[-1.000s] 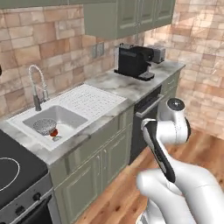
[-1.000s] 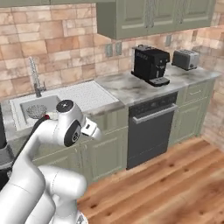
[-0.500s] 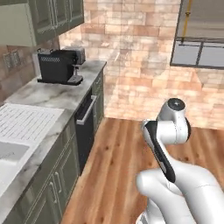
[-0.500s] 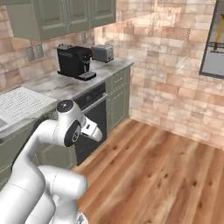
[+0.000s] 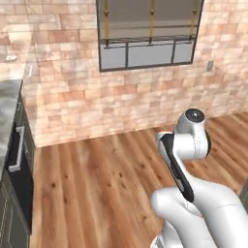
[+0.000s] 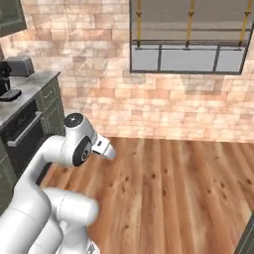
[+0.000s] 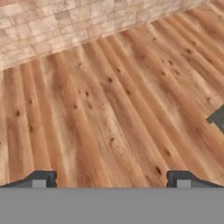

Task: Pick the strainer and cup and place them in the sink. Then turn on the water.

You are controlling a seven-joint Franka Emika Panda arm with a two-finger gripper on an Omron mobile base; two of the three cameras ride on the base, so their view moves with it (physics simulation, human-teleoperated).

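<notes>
White arm (image 5: pixel 186 160) folded over base. Jaws (image 7: pixel 111 180) spread wide, empty, pointing down at plank floor (image 7: pixel 113 100). Brick wall (image 5: pixel 121 97) with window (image 5: pixel 147 31) ahead. Counter edge (image 6: pixel 27 92) off left. Strainer, cup, sink whereabouts cannot tell; sink judged along counter, leftward.

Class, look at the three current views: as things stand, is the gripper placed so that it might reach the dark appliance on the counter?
Probably not. The gripper is open and points down at bare wooden floor. The dark appliance sits on the counter at the far left of the right base view, well apart from the arm.
</notes>
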